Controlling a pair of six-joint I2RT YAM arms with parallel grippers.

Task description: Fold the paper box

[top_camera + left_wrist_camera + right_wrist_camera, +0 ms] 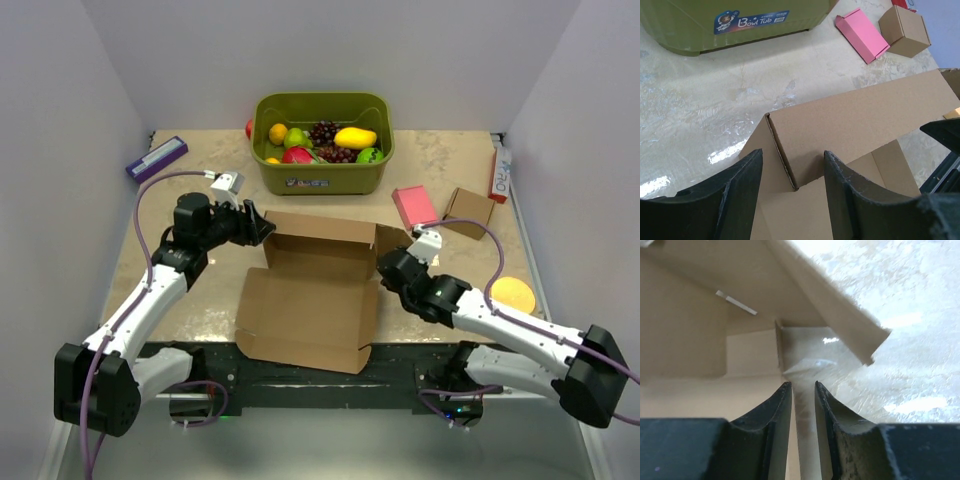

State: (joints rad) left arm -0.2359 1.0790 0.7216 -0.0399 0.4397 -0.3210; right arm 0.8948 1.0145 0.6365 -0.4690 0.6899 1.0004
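Left gripper (792, 162) jaws standing open astride the paper box (310, 300); right gripper (803, 390) jaws closing at its edge.

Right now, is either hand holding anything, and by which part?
No. The left hand straddles the left end of the paper box's raised back wall; the right hand, nearly shut, sits at its right edge.

Pale lilac walls (330, 50) around glossy marbled tabletop (440, 160)
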